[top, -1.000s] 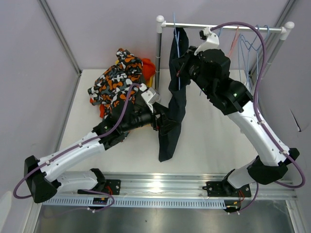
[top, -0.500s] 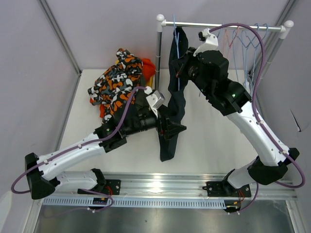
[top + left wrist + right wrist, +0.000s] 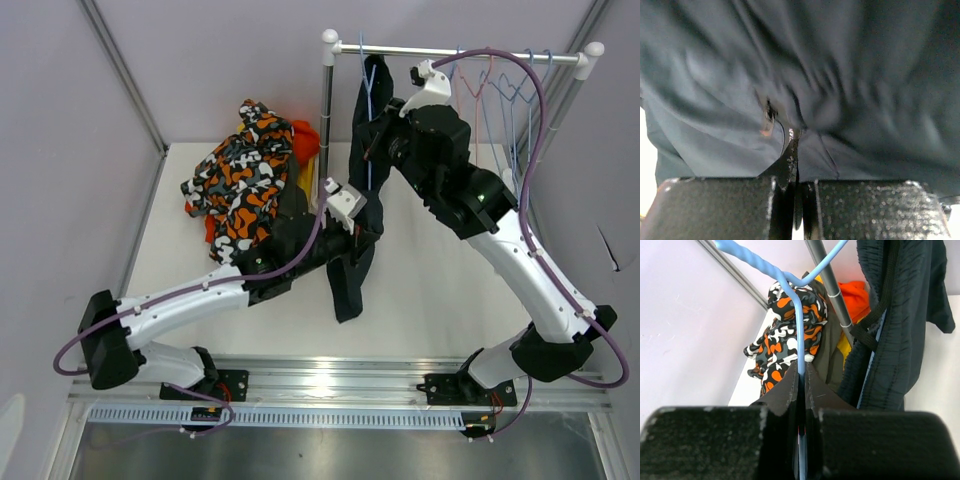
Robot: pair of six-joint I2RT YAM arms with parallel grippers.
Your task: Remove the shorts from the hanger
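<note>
Now, left pincer [image 3: 794, 160] pinching the navy shorts [image 3: 348, 285], draped on the blue hanger [image 3: 798, 325] at the rail [image 3: 395, 50]; right pincer [image 3: 801, 390] clamps that hanger. Best to pull down and away, steadily.

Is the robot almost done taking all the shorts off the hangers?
Nearly. Done: the camouflage shorts and orange-red shorts lie piled on the table, and empty hangers hang on the rail. In hand: the left gripper pinches the dark navy shorts while the right gripper clamps their blue hanger. Left: pulling that pair free.
</note>
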